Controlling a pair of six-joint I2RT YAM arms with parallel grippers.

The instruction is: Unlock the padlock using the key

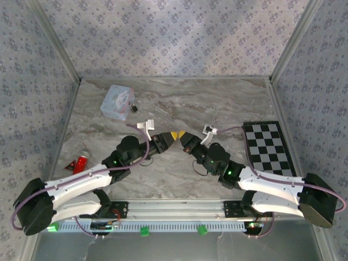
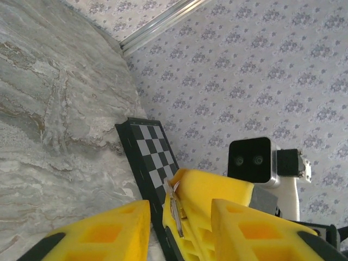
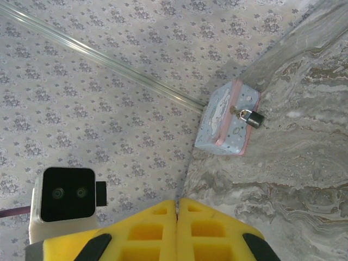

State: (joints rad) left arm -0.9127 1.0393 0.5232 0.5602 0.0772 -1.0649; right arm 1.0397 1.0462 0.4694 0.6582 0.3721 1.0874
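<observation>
Step in hand: key handover, mid-table.
- Right gripper [image 3: 178, 228]: jaws closed, pinching key [image 2: 175, 207].
- Left gripper [image 1: 171, 136]: jaws apart, straddling key, not yet gripping.
- Padlock [image 3: 251, 116]: hangs on tin box [image 3: 223, 124], far left.

Next move, as judged: left jaws close, right releases.

Grey-veined marble desk [image 1: 217, 109], black-and-white chequered board [image 1: 266, 147], pale blue tin box trimmed pink [image 1: 117, 102], dark grey padlock [image 3: 253, 118], small red object [image 1: 80, 163].

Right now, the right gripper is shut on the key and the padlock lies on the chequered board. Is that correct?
Not quite. The padlock hangs on the pale box, not the chequered board; the right wrist view shows it. The right gripper is indeed shut on the key.
</observation>
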